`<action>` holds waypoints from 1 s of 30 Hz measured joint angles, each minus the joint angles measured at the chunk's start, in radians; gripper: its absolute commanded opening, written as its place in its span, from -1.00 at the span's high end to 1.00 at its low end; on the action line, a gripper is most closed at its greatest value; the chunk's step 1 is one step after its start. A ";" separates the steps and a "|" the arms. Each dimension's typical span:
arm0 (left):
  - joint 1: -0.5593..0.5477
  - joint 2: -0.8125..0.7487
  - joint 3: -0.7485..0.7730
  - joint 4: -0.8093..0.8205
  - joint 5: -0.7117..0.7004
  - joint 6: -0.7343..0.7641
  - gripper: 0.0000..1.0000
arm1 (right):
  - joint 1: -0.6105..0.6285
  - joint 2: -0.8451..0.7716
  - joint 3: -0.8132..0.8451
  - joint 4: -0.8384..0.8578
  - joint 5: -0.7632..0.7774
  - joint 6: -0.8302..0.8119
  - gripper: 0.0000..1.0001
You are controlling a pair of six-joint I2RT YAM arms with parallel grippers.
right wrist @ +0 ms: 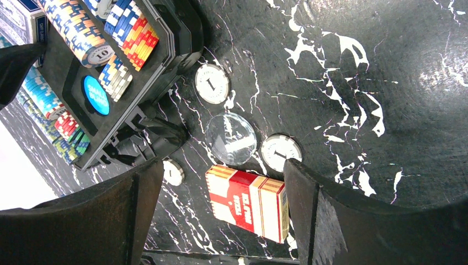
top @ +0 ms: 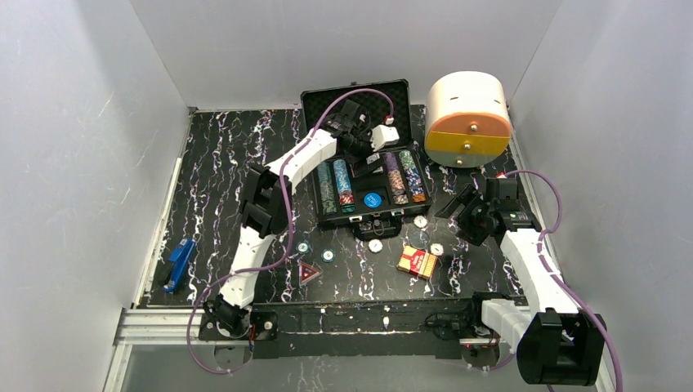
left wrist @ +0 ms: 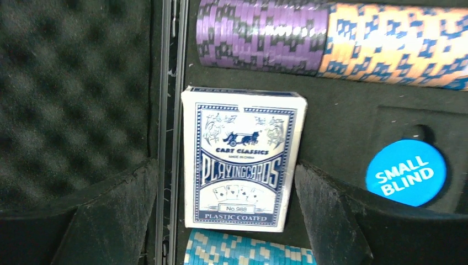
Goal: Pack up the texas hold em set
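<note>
The black briefcase (top: pixel 315 106) lies open at the back of the table, with rows of poker chips (top: pixel 335 186) in its tray. My left gripper (top: pixel 369 153) reaches into it and stands open. The blue card deck (left wrist: pixel 243 157) lies flat in its slot between the open fingers (left wrist: pixel 336 215), untouched on the left and very close on the right. A blue "small blind" button (left wrist: pixel 405 172) sits beside it. My right gripper (right wrist: pixel 223 165) hangs open above the red card deck (right wrist: pixel 248 201) on the table, apart from it. Round buttons (top: pixel 375 245) and the red triangle (top: pixel 308 272) lie loose in front of the case.
A white-and-orange cylindrical box (top: pixel 467 118) stands right of the briefcase. A small blue tool (top: pixel 177 265) lies near the left edge. White round buttons (right wrist: pixel 212 83) and a clear disc (right wrist: pixel 230 138) lie just beyond the red deck. White walls surround the table.
</note>
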 measured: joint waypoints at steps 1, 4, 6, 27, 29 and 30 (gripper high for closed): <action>0.000 -0.004 -0.003 0.006 0.006 -0.005 -0.81 | 0.000 0.000 0.000 0.000 0.000 0.000 -0.75; -0.004 -0.029 -0.016 0.021 0.032 -0.023 -0.79 | 0.000 0.000 0.000 0.000 0.000 0.000 -0.75; -0.006 -0.055 -0.035 0.041 0.040 -0.029 -0.78 | 0.000 0.000 0.000 0.000 0.000 -0.001 -0.75; -0.011 -0.066 -0.187 0.473 -0.210 -0.709 -0.09 | 0.000 0.000 0.000 0.001 -0.007 -0.010 -0.75; -0.012 -0.066 -0.213 0.488 -0.210 -0.737 -0.05 | 0.000 0.000 0.000 0.001 -0.007 -0.012 -0.75; -0.013 -0.066 -0.224 0.493 -0.209 -0.743 -0.02 | 0.000 0.000 0.000 0.001 -0.007 -0.012 -0.75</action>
